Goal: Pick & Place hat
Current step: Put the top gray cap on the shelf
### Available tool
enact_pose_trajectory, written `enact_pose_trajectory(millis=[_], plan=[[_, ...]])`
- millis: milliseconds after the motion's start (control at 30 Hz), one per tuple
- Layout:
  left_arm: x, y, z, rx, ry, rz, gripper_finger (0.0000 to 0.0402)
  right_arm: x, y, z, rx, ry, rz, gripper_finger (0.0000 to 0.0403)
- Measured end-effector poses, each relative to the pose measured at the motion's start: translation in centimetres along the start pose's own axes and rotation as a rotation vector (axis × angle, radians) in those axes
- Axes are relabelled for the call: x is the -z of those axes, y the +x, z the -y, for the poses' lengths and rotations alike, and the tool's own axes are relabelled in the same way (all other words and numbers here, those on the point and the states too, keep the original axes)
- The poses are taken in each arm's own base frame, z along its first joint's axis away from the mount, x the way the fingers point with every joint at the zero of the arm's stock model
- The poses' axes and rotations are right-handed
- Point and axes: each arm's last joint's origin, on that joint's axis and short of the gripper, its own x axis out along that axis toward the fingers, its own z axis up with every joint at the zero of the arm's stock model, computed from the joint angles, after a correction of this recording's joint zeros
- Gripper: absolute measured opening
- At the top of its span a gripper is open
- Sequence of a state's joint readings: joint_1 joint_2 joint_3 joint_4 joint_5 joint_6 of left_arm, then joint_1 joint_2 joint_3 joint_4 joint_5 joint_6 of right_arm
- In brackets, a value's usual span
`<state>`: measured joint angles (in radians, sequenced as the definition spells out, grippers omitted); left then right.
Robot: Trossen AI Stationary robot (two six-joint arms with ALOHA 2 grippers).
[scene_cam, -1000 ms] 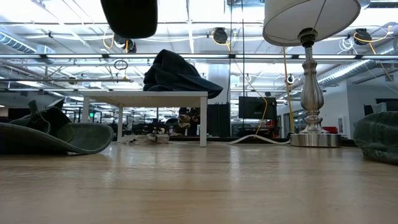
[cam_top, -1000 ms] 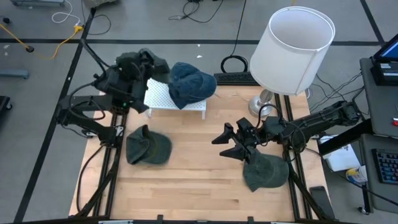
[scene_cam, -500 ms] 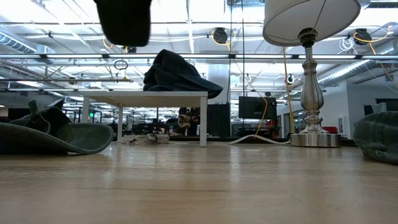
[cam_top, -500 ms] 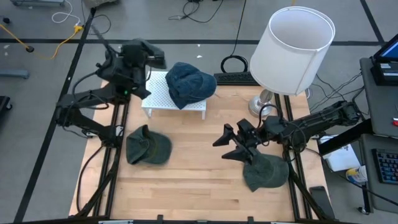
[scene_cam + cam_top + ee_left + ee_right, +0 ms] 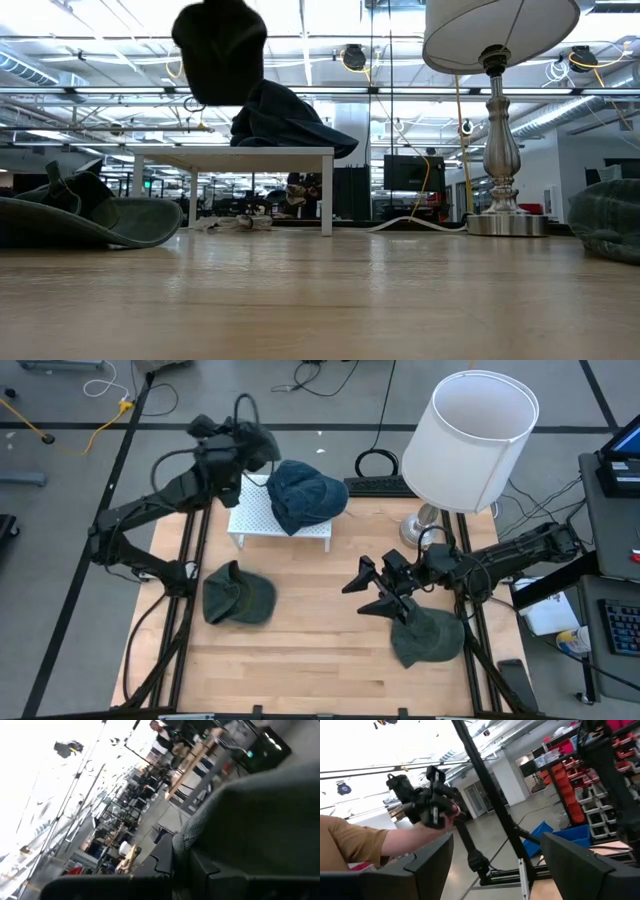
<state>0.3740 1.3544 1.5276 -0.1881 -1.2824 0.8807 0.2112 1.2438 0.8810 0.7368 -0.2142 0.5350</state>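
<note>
A dark blue hat (image 5: 306, 495) lies on the small white table (image 5: 262, 520) at the far side, and it also shows in the low view (image 5: 285, 118). My left gripper (image 5: 262, 448) hangs shut at that hat's far left side, pointing level; in its wrist view (image 5: 182, 865) cloth fills the right part of the picture. A green hat (image 5: 238, 598) lies brim-down on the wood at the left. Another green hat (image 5: 430, 638) lies at the near right. My right gripper (image 5: 368, 590) is open just left of that hat, above the wood, with nothing between its fingers (image 5: 495, 870). My left gripper stands shut close beside the blue hat's far left side (image 5: 192, 832). Its own fingers hide the spot, so I cannot tell whether they touch the cloth. The hat rests on the white table.
A lamp with a big white shade (image 5: 470, 438) and a metal base (image 5: 424, 526) stands at the far right. A dark keyboard (image 5: 380, 486) lies behind the white table. In the right wrist view a person's arm (image 5: 395, 837) shows in the room beyond.
My left gripper, still shut, has swung toward the table's far edge and a little right, to the far left side of the blue hat. It has come down somewhat and rolled about its own axis. The hats have stayed where they were.
</note>
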Motion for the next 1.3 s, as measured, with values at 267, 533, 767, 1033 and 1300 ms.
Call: enact_pose_trajectory(millis=[267,533,767,1033,1300], plan=[[3.0,3.5,0.5,0.034,-0.032,-0.136,0.0019,-0.7,-0.2,0.8,0.021,-0.02,0.035,0.0291],[6.6,5.5,0.6,0.203,-0.204,-0.306,0.0019,-1.3,-0.5,1.8,0.059,-0.03,0.055,0.0291],[9.7,6.1,0.3,0.287,-0.476,-0.573,0.0019,-1.8,-0.8,2.6,0.089,-0.04,0.069,0.0291],[9.9,5.5,-0.7,0.367,-0.804,-0.732,0.0019,-2.3,-1.2,3.4,0.018,-0.014,0.02,0.0291],[9.2,5.1,0.2,0.489,-1.084,-0.872,0.0019,-2.8,-1.7,3.8,-0.07,0.106,-0.044,0.0291]])
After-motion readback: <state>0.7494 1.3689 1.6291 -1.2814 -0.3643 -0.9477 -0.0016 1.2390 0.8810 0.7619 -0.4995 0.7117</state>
